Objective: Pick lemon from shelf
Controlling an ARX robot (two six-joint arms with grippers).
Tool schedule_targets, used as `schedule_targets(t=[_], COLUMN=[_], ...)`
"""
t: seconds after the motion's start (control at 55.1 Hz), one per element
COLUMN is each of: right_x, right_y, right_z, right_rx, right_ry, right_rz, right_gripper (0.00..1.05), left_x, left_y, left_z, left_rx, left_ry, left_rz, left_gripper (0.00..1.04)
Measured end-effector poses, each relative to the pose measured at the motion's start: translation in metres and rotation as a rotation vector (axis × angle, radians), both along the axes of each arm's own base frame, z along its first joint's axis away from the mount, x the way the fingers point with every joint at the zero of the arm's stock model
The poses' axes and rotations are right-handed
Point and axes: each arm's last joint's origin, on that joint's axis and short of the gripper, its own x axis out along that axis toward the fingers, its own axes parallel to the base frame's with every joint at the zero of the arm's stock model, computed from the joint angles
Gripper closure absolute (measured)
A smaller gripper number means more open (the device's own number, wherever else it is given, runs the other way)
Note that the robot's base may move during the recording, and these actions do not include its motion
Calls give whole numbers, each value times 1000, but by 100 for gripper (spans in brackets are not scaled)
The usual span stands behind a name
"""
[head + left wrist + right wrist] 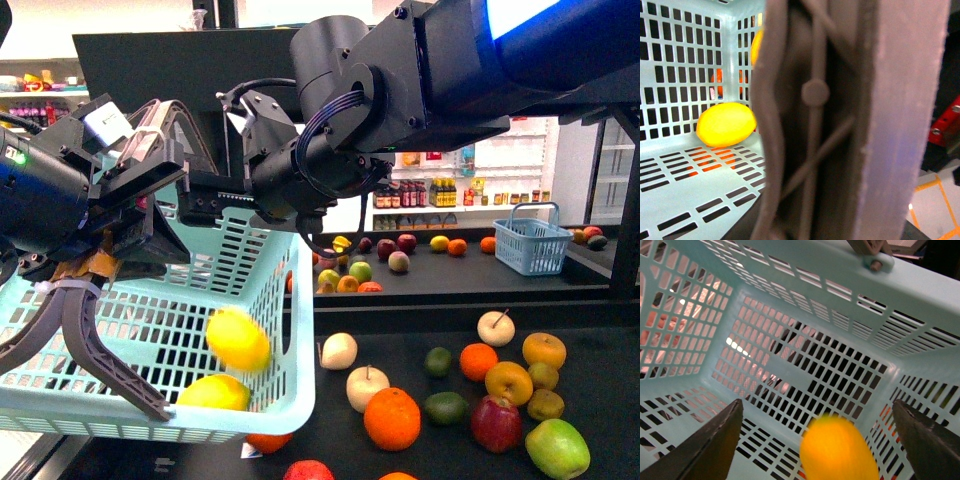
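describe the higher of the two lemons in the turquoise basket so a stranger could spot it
Find the big turquoise slotted basket at the left of the front view. Of the two lemons inside, this lemon is the blurred one partway up the basket wall, below the right gripper's open jaws. The other lemon sits lower, against the front rim.

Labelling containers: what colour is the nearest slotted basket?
Pale turquoise; the basket shows best in right wrist view.
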Motion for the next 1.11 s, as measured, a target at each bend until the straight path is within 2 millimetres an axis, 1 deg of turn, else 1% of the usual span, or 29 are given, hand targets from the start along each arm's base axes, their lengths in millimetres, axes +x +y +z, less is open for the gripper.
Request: schedule_targets(t=[0.145, 0.254, 0.291, 0.345, 0.363, 0.4, 0.418, 0.509, 0.527, 0.581, 0.617, 0.69, 0.745, 0.799, 0.854, 0.872, 0.944, 1.108], right_x=[0, -1, -3, -6, -7, -10, -11, -23, -25, -37, -49, -65, -82, -105, -123, -126, -150, -184], right_y=[-7, -23, -38, -67, -71, -89, -93, -134, -138, -162, -178, -193, -206, -218, -226, -227, -235, -240], right_z=[3, 9, 15, 30, 32, 41, 43, 61, 62, 69, 73, 74, 73, 68, 62, 61, 48, 30], right_rx=[4, 10, 13, 21, 22, 26, 28, 32, 34, 36, 36, 43, 46, 53, 65, 64, 78, 83], right_ry=[-8, -23, -40, -81, -88, -113, -119, -185, -190, -227, -260, -285, -315, -348, -374, -377, -397, -430], right_rz=[-18, -53, -92, -167, -178, -225, -235, -336, -345, -398, -433, -465, -498, -541, -567, -573, -635, -725], right_gripper=[8, 8, 8, 8, 8, 8, 8, 8, 8, 8, 8, 8, 8, 8, 8, 8, 8, 8], left_x=[0, 0, 0, 0, 1, 1, 1, 1, 1, 0, 0, 0, 0, 0, 0, 0, 0, 0], left_y=[0, 0, 0, 0, 0, 0, 0, 0, 0, 0, 0, 0, 0, 0, 0, 0, 0, 0], left_z=[-1, -1, -1, -1, -1, -1, -1, -1, -1, -1, -1, -1, -1, -1, -1, -1, -1, -1], left_rx=[-3, -1, 0, -2, -1, 0, 0, 1, 1, 0, -1, -2, -2, -2, -3, -3, -2, 0], left_ry=[4, 3, 3, 4, 4, 4, 4, 3, 3, 3, 4, 4, 4, 4, 4, 4, 4, 3], left_rz=[0, -1, 0, 2, 3, 5, 5, 3, 3, 2, 2, 0, -2, -2, -1, -1, 0, 2], left_gripper=[76, 76, 76, 76, 76, 76, 76, 76, 76, 76, 76, 76, 76, 76, 76, 76, 76, 76])
